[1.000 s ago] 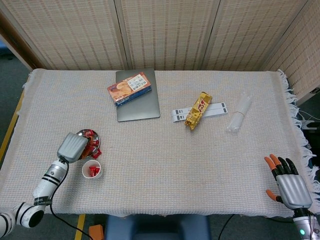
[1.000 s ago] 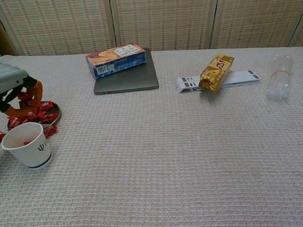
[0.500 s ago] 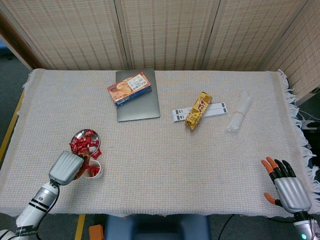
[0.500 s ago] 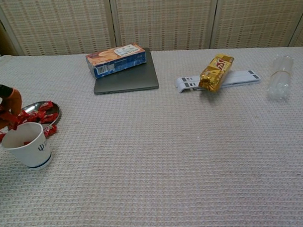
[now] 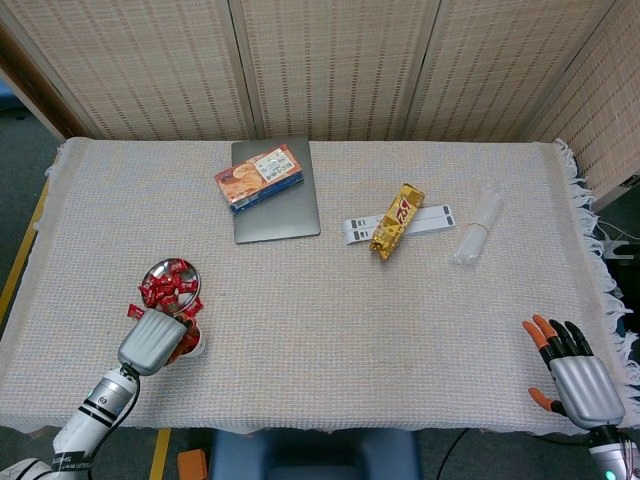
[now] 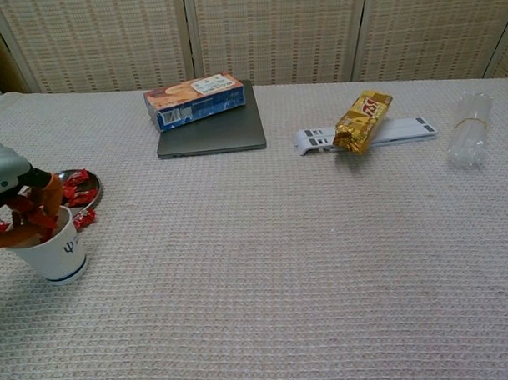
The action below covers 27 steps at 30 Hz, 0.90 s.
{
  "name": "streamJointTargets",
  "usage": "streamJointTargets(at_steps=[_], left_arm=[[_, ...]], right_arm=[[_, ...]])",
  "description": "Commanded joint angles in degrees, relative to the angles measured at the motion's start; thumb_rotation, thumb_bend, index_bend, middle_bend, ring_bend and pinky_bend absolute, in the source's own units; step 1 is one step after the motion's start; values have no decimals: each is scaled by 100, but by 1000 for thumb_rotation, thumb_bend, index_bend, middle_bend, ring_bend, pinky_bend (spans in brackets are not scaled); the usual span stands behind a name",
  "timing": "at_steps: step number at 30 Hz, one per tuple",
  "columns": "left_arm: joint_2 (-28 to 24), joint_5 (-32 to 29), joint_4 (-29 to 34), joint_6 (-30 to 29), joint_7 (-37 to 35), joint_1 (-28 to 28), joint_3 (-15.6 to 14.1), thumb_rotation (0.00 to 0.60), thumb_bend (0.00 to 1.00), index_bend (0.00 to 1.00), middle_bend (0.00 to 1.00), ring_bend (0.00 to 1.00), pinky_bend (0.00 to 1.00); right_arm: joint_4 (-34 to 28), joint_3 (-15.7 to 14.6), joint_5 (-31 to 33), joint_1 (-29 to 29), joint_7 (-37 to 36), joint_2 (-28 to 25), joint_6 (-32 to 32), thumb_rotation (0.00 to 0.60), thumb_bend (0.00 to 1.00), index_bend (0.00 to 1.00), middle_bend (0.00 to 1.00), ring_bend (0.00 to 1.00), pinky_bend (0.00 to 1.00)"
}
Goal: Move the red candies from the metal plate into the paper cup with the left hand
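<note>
Left hand (image 6: 16,202) lower left, over cup (image 6: 49,250), fingers pinched on a red candy (image 6: 40,219). More candies (image 5: 168,283) on plate (image 5: 152,270) just above. Right hand (image 5: 572,368) lower right, fingers apart, empty.

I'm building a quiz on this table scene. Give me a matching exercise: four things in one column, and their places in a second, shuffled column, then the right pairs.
Things:
1. biscuit box
2. gold snack bar
3. paper cup
4. right hand

Places:
A. under the left hand's fingers, beside the metal plate
B. lying across a white flat strip
C. at the table's near right corner, holding nothing
D. on top of the grey laptop

Pairs: 1-D, 2-B, 3-A, 4-C
</note>
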<state>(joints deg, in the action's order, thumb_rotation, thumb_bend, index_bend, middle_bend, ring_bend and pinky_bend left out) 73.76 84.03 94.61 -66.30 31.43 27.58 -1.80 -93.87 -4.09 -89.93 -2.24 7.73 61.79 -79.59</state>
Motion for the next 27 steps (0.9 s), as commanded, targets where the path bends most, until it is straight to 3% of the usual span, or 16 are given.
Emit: streamJointTargets(at_steps=[1, 18, 27], left_arm=[[59, -30, -79, 44, 12, 15, 25, 600, 633, 701, 717, 687, 1000], [44, 65, -247, 230, -170, 62, 0, 600, 511, 349, 558, 686, 1000], [-126, 113, -78, 279, -205, 69, -21, 600, 493, 288, 505, 686, 1000]], right_arm=[[-2, 6, 9, 4, -6, -2, -7, 600, 111, 0, 0, 0, 0], [-22, 44, 90, 3, 46, 4, 28, 600, 111, 0, 0, 0, 0], [-19, 55, 109, 5, 49, 9, 33, 600, 111, 0, 0, 0, 0]])
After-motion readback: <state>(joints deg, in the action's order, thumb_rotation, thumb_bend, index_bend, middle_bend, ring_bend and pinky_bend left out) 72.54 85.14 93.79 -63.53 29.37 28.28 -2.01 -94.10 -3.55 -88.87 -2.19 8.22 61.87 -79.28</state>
